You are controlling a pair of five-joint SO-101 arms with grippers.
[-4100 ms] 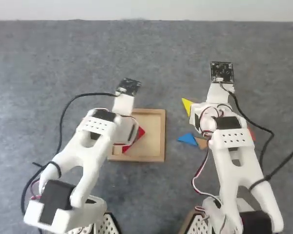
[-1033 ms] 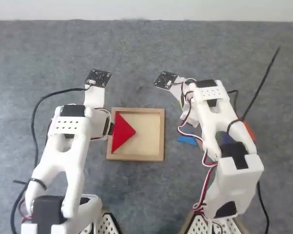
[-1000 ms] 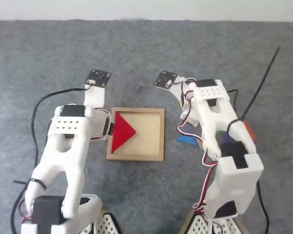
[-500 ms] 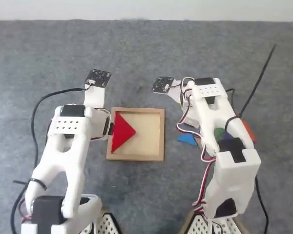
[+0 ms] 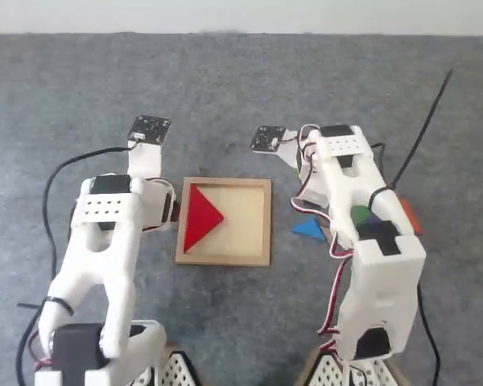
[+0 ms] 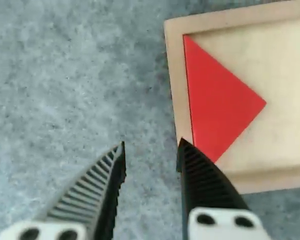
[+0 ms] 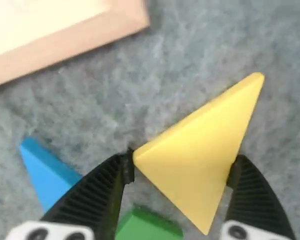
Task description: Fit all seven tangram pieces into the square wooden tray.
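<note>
Yellow triangle (image 7: 200, 160) between open jaws of right end effector (image 7: 182, 162), red triangle (image 5: 200, 217) in tray (image 5: 225, 259)

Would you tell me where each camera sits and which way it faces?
High view: fixed overhead, looking down on both arms, the tray and the red triangle.
Left wrist view: on the left arm, looking down past the open left tool at carpet and the tray's edge.
Right wrist view: on the right arm, looking down past the right tool, open around the yellow triangle.
Shared: the high and left wrist views both show the red triangle in the tray.
</note>
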